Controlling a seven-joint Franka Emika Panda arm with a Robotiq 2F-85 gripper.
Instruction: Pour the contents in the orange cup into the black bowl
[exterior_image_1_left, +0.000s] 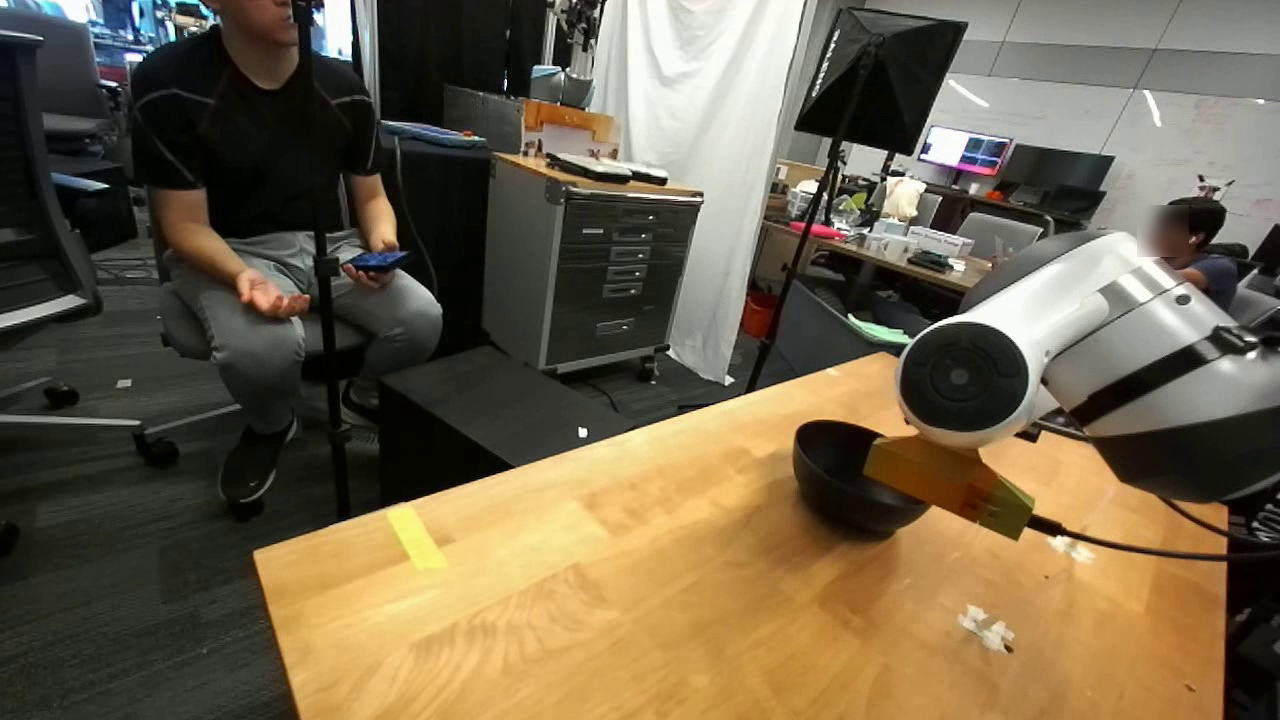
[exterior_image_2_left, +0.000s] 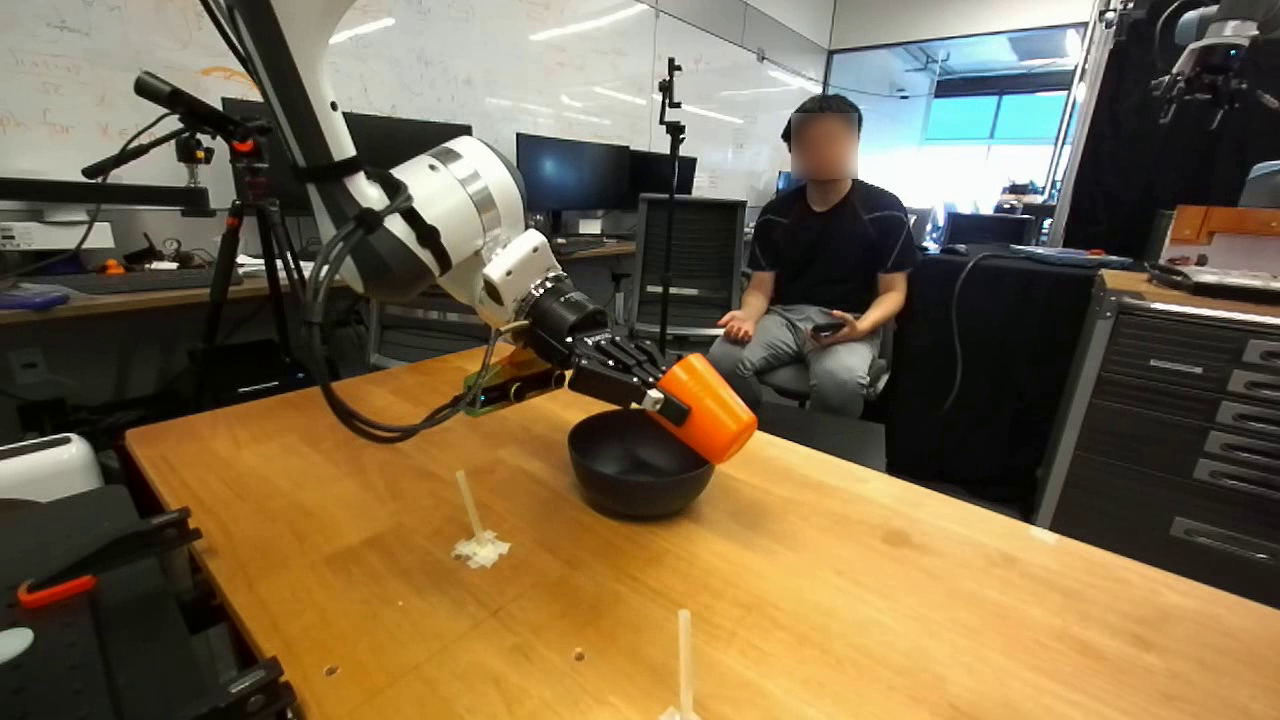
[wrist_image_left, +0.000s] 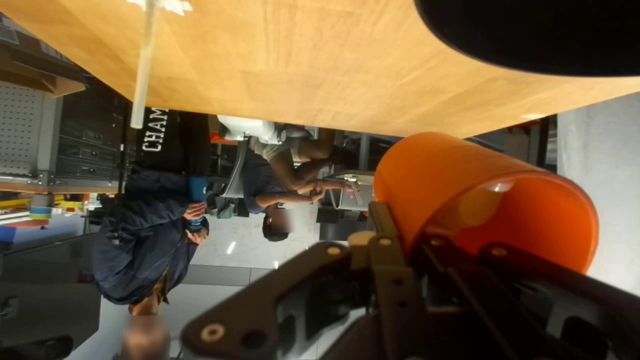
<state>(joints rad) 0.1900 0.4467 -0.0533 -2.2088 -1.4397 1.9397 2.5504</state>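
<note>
While the hand (exterior_image_2_left: 666, 388) grips the orange cup (exterior_image_2_left: 712, 408) (tilted), the black bowl (exterior_image_2_left: 640, 488) stands nearby.

In my wrist view, which stands upside down, I read the white capitals CHAM (wrist_image_left: 154, 131) on the black trousers (wrist_image_left: 180, 137) of a standing person (wrist_image_left: 142, 225); they run along the leg up to the edge of the table (wrist_image_left: 280, 65). On the whiteboard (exterior_image_2_left: 480, 70), in an exterior view, I make out "for" in faint red handwriting (exterior_image_2_left: 60, 130); the rest of that writing is too pale for me. In an exterior view, the lettering on the black lamp hood (exterior_image_1_left: 885, 80) and on a white sign (exterior_image_1_left: 940, 240) is too small to read.
</note>
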